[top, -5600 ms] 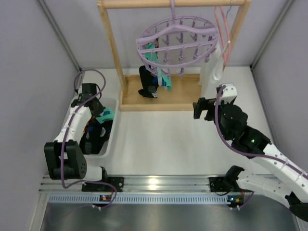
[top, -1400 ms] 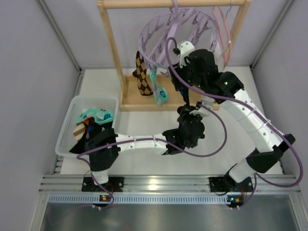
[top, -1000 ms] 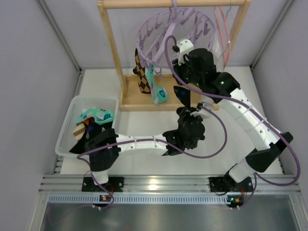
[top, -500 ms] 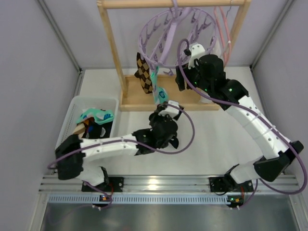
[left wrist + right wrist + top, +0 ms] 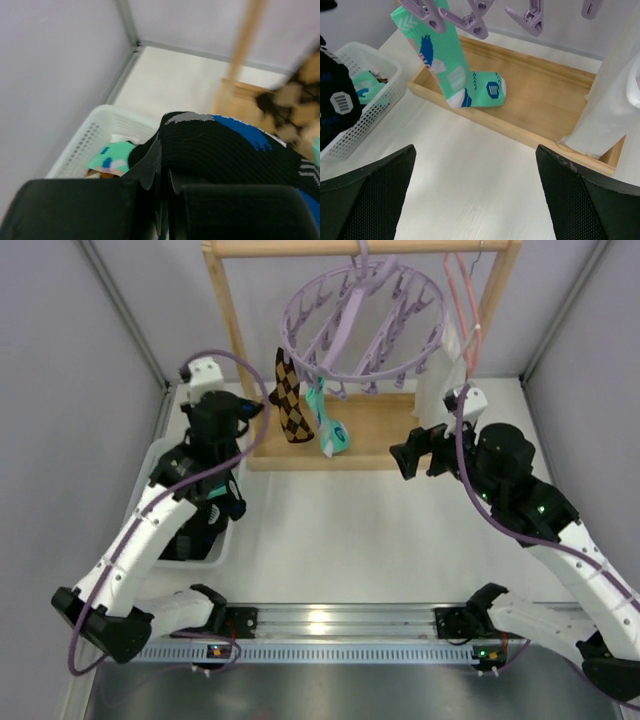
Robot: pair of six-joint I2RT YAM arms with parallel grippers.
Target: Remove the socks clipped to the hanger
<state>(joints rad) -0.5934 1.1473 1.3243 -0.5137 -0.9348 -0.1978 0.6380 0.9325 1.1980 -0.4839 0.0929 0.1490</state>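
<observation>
Tilted lilac hanger [image 5: 350, 310], argyle sock [image 5: 287, 398] and mint sock [image 5: 325, 425] clipped — black sock [image 5: 235, 150] off

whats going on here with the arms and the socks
Two arms are emptying the hanger. The left gripper holds a black sock over the basket, which has other socks in it. The right gripper is open, facing the mint sock; that and an argyle sock are still clipped.

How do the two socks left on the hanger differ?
The argyle sock is brown and tan diamonds; the mint sock is green with blue and white patches. The argyle sock hangs nearer the rack's left post, the mint sock nearer the ring's middle. Both hang from pegs of the lilac hanger.
</observation>
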